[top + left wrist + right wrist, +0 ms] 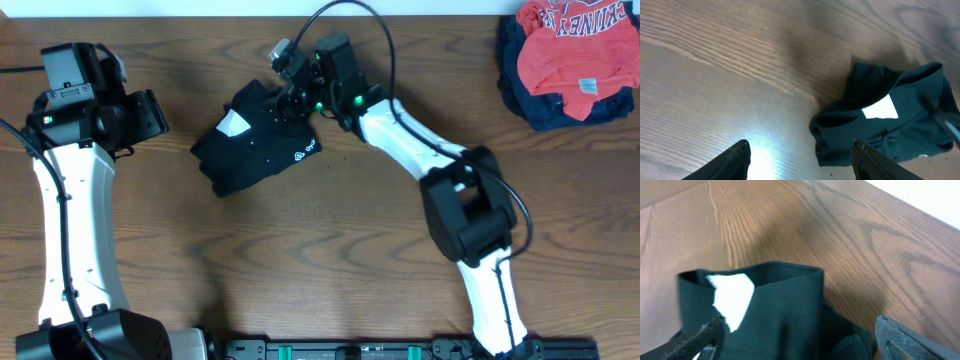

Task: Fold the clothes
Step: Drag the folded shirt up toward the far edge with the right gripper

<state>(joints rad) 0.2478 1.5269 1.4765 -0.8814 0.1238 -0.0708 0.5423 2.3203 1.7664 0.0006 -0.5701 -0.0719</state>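
Two sets of jaws stand spread: left gripper [800,150] near the clothes [250,150], right gripper [797,335] over them, white label [232,124] seemingly blank.

Red shirt [568,48] atop navy garment [522,92], wooden table [300,250] corner

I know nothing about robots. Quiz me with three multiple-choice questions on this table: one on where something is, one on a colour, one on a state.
1. Where on the table does the red shirt lie?
A) the middle
B) far right corner, on a navy garment
C) near left edge

2. What colour is the black garment's neck label?
A) white
B) yellow
C) red

3. How are the left arm's fingers?
A) shut on cloth
B) holding the red shirt
C) open, gripping nothing

Answers: B, the overhead view shows it there. A, a white patch shows in every view. C, they stand apart over wood.
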